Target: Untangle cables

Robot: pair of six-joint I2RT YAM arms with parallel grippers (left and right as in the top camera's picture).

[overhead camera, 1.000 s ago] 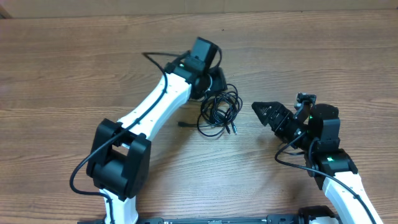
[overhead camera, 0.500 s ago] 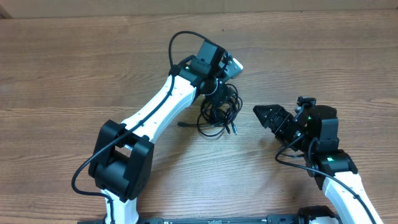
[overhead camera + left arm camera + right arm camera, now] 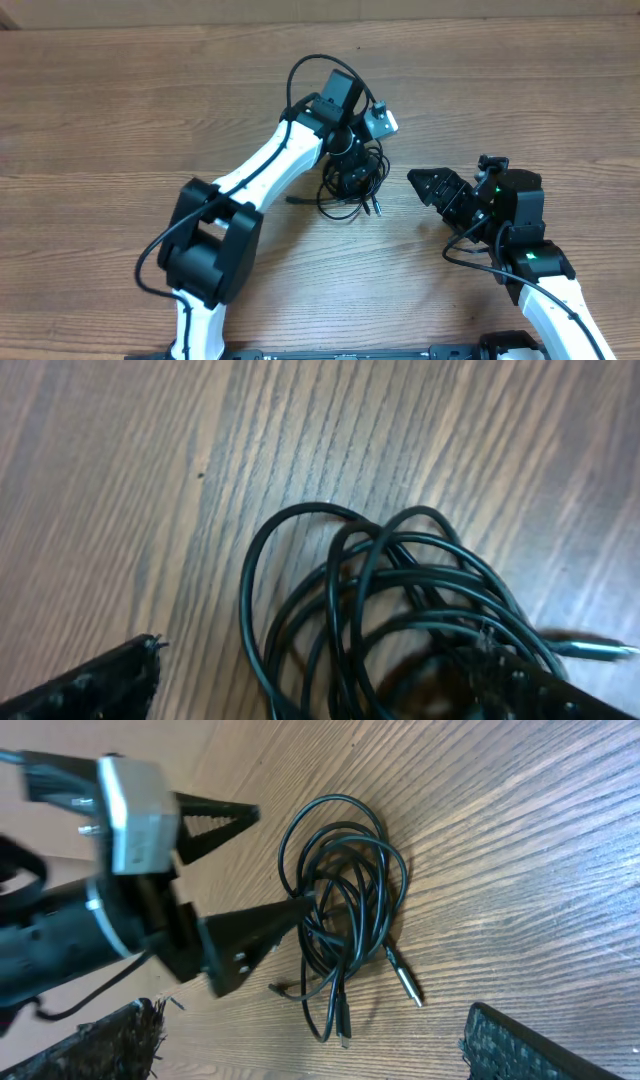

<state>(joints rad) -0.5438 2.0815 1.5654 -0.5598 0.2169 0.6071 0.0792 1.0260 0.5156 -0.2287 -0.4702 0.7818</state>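
Brown wood-grain tabletop (image 3: 120, 100), bare apart from the two arms and one tangle. The white-and-black left arm (image 3: 270, 165) reaches in from the lower left to the middle of the tabletop. The left fingers (image 3: 260, 925) are spread wide and clamp nothing. In the right wrist view, one tip sits at the left edge of the tangle and the other stands clear above it. I cannot tell from these views whether a strand is hooked over the lower tip.

The thin black cables (image 3: 355, 195) lie in a loose coil of overlapping loops at centre, flat on the wood, just under and in front of the left fingers. Several small plug ends (image 3: 405, 985) poke out of the coil on its near side. One more sticks out to the left in the overhead view.

The right fingers (image 3: 435, 185) are also spread wide and hold nothing. They point at the coil from the right, near it but not touching.

Judged step: picking a first hold on the coil, with no strand separated yet.

To do the step well:
- Close the left fingers on a single outer loop, not the whole bunch. A grip on the whole bunch only drags the knot along.
- Bring the right fingers to one of the free plug ends on the near side.
- Pinch the cord behind the plug, since the plug itself is small and likely to slip.
- Draw the two holds apart slowly and low over the tabletop.
- Stop if the loops cinch tighter, and feed the plug end back through instead.
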